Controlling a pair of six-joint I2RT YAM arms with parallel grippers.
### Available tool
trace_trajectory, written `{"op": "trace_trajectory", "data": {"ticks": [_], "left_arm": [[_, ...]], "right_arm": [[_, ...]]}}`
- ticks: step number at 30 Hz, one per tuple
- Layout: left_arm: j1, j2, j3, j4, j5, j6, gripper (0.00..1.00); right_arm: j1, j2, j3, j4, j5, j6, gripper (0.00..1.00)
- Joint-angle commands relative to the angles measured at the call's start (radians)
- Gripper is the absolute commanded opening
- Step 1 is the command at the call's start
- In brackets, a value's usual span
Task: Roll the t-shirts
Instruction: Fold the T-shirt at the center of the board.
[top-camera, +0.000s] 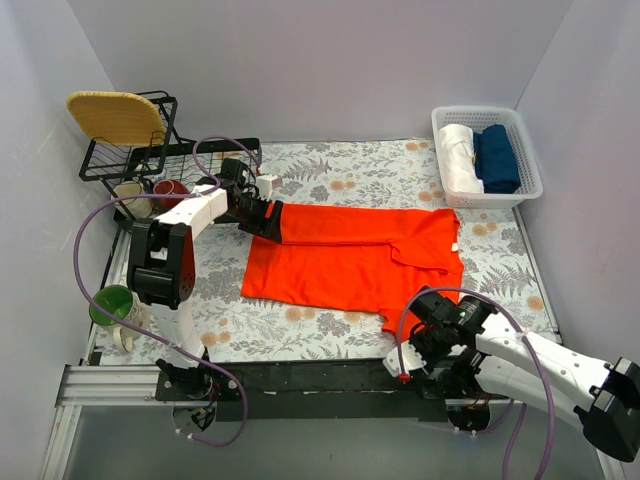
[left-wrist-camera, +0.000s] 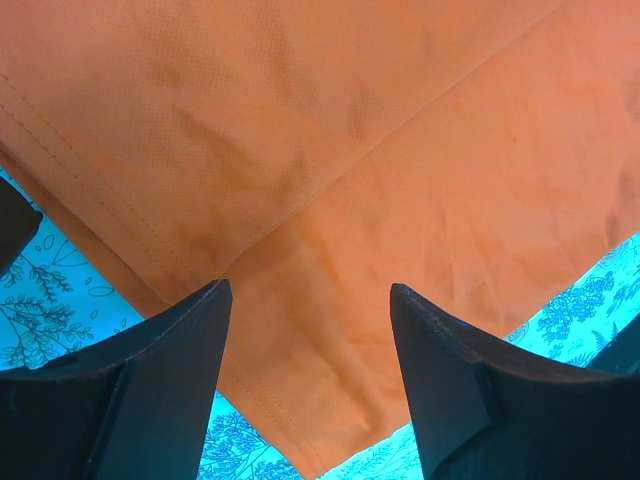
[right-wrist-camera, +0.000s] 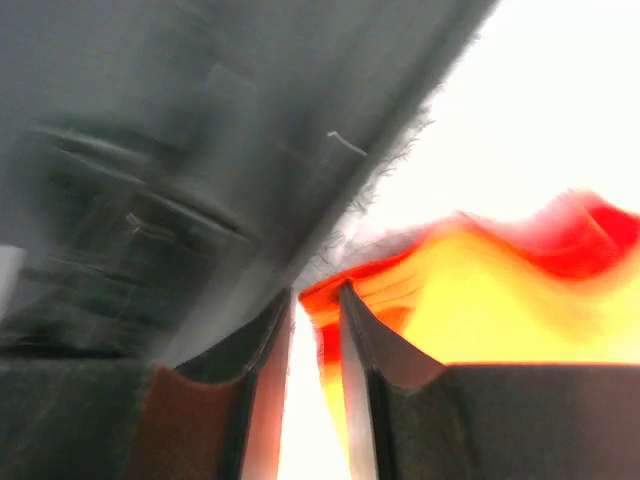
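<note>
Item: t-shirt (top-camera: 350, 262), orange-red, laid flat on the floral tablecloth (top-camera: 330, 335) at mid-table, apparently folded lengthwise, with one sleeve (top-camera: 405, 305) protruding at the near right. Left gripper (left-wrist-camera: 308, 290): jaws held apart over the far-left corner of the cloth, where a crease is seen running diagonally beneath; nothing is gripped. Right gripper (right-wrist-camera: 315, 295): fingers drawn almost together, only a thin slit between them. Orange fabric is seen at the tips, but the view is smeared, and whether cloth is pinched cannot be told. Basket (top-camera: 478, 111), far right, holds a white bundle (top-camera: 460, 155) and a dark blue bundle (top-camera: 497, 157). Step judged in hand: the protruding sleeve is to be taken up by the right gripper so that it can be folded in. Recommended handling: the corner should be pinched through all layers, close to the edge. The protruding sleeve is best tucked in first. The roll should be kept tight and square to the long axis, with both ends advanced evenly so that skewing is avoided.
</note>
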Motion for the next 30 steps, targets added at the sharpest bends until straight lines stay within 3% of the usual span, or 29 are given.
{"op": "trace_trajectory", "data": {"ticks": [1,13,16,20,25,30], "left_arm": [[0.008,-0.017,0.026,0.014,0.036,-0.009,0.64],[0.008,0.002,0.021,0.017,0.047,-0.023,0.64],[0.008,0.011,0.026,0.014,0.042,-0.023,0.64],[0.008,0.02,0.037,0.008,0.039,-0.022,0.63],[0.009,0.017,0.035,0.011,0.047,-0.031,0.64],[0.008,0.014,0.044,0.003,0.051,-0.045,0.64]], "right_arm": [[-0.013,-0.047,0.011,0.228,0.248,-0.018,0.33],[-0.013,-0.076,-0.023,0.162,0.222,0.019,0.33],[-0.013,-0.053,-0.02,0.159,0.217,0.042,0.27],[-0.014,-0.051,0.006,0.161,0.203,0.086,0.02],[-0.014,-0.056,0.204,-0.031,0.043,0.144,0.01],[-0.014,-0.067,0.262,-0.177,-0.005,0.194,0.01]]}}
